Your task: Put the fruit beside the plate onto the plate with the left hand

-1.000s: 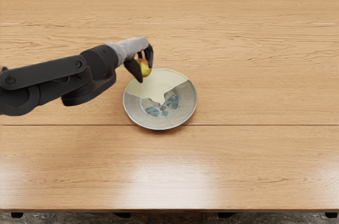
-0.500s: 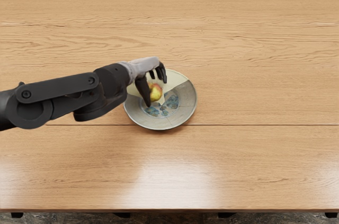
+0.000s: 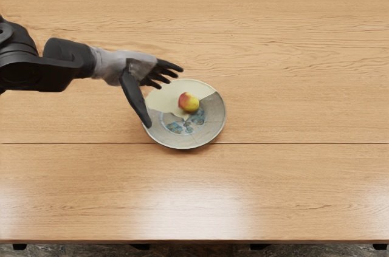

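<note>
Draw the left hand (image 3: 141,73) up and away toward the left edge of the frame, with the spread, empty fingers (image 3: 161,68) clear of the plate (image 3: 214,124) rim. Do not nudge the fruit (image 3: 188,102): small, round, smooth, yellow-red, likely to roll, lying on the plate just above its middle. Shallow glazed dish, cream and grey with blue marks, on a grainy wooden table (image 3: 292,56).
</note>
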